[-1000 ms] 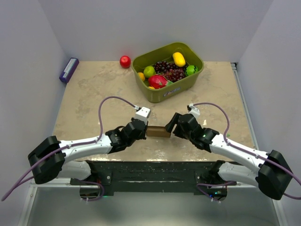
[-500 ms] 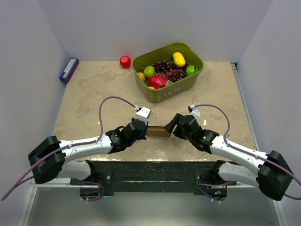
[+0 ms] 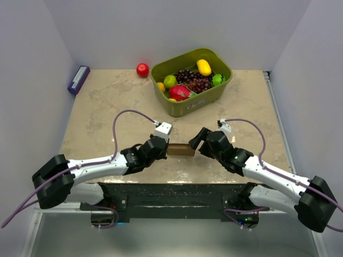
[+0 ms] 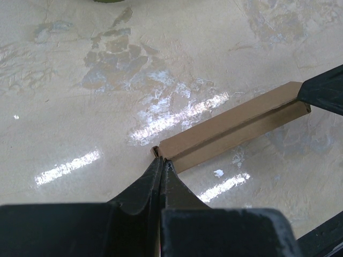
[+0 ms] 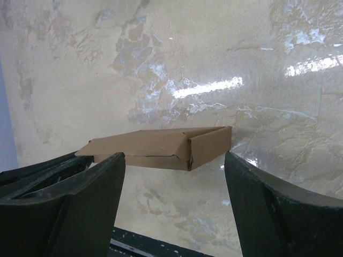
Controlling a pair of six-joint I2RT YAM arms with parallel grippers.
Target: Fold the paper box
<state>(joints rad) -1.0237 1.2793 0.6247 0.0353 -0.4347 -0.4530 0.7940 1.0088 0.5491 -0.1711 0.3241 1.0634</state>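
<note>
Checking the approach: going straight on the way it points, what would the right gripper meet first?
The right gripper would probably first meet the paper box, whose end lies ahead between its open fingers; the left gripper holds the far end. Depth is uncertain.

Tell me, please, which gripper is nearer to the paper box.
Left. The left gripper is shut on one end of the paper box; the right gripper hangs open at the other end.

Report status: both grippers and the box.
Left gripper shut on paper box end. Right gripper open at other end. Green bin far behind, no obstruction.
</note>
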